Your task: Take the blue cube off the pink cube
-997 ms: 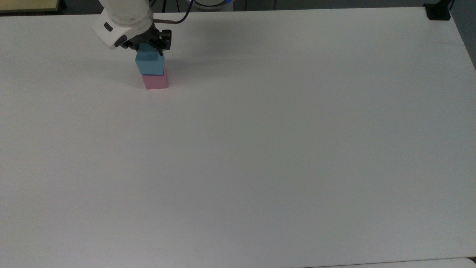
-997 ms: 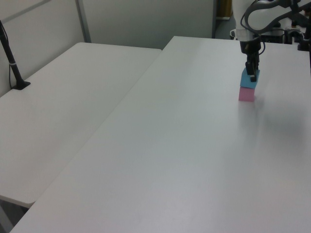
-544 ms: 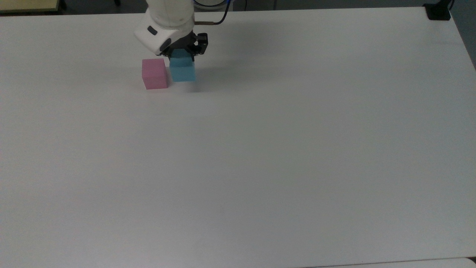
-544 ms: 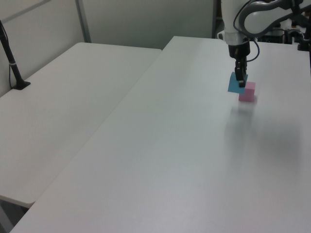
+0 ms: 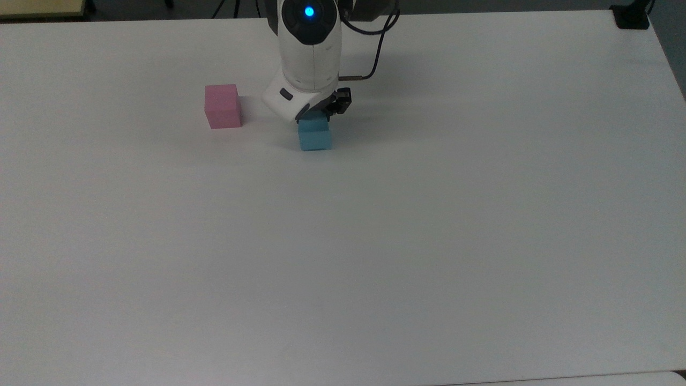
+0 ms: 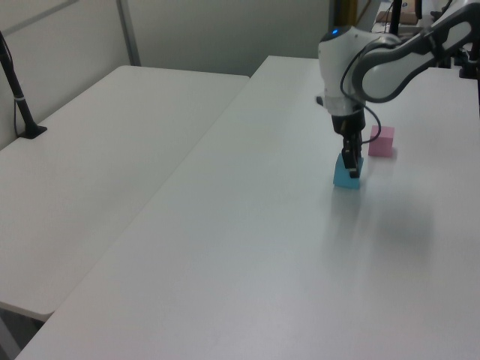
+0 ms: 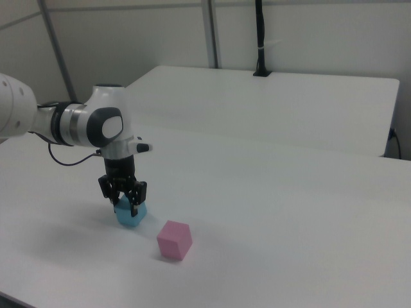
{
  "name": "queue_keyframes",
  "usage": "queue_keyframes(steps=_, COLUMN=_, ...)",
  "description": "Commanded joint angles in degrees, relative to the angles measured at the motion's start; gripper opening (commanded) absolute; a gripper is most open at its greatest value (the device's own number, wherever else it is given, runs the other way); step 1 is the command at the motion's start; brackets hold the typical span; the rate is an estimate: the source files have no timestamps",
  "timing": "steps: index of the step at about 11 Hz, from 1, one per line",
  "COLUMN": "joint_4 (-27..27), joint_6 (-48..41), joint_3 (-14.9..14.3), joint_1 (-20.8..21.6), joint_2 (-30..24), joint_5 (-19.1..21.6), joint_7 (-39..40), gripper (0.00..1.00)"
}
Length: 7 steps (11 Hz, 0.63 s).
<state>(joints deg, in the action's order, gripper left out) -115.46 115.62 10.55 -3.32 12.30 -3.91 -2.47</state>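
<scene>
The blue cube (image 5: 314, 136) sits low on the white counter (image 5: 407, 225), off the pink cube (image 5: 222, 106) and well clear of it. In the top view it lies to the pink cube's right and a little nearer the camera, with a bare strip of counter between the two. In the right view the blue cube (image 7: 131, 213) is to the left of the pink cube (image 7: 174, 239) and slightly farther back. In the left view the blue cube (image 6: 346, 173) is nearer the camera than the pink cube (image 6: 381, 141).

The gripper (image 7: 128, 206) points straight down over the blue cube, its jaws narrow and closed against the cube's upper sides; the right view shows a dark finger on each side of the block. In the left view the gripper (image 6: 349, 166) hangs down in front of the cube's top half. I cannot tell whether the cube's base touches the counter or rides just above it.

The white arm (image 5: 310, 48) reaches in from the far edge in the top view, a blue light glowing on its upper housing, and a dark cable (image 5: 378, 51) loops beside the wrist. The pink cube stands upright on its own, flat on the counter. A second white table (image 6: 97, 157) stands alongside in the left view.
</scene>
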Motion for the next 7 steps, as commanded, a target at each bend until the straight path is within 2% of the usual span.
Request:
queue_keyframes(steps=1, joint_4=0.9, joint_6=0.1, joint_3=-0.3, joint_1=0.4, joint_2=0.8, joint_5=-1.4, joint_7=-3.5, gripper=1.0)
queue_keyframes(steps=4, joint_4=1.0, joint_6=-2.0, joint_3=-0.6, joint_1=-0.3, joint_2=-2.3, joint_5=-1.5, joint_7=-5.7, gripper=1.0)
queue_keyframes(steps=6, joint_4=5.3, joint_6=-9.1, joint_3=-0.7, joint_1=-2.5, joint_2=-6.3, joint_5=-1.4, joint_7=-5.8, gripper=1.0)
queue_keyframes(steps=7, joint_4=9.4, joint_6=-14.7, joint_3=-0.9, joint_1=-4.0, joint_2=-8.1, joint_5=-1.4, joint_7=-5.8, gripper=1.0)
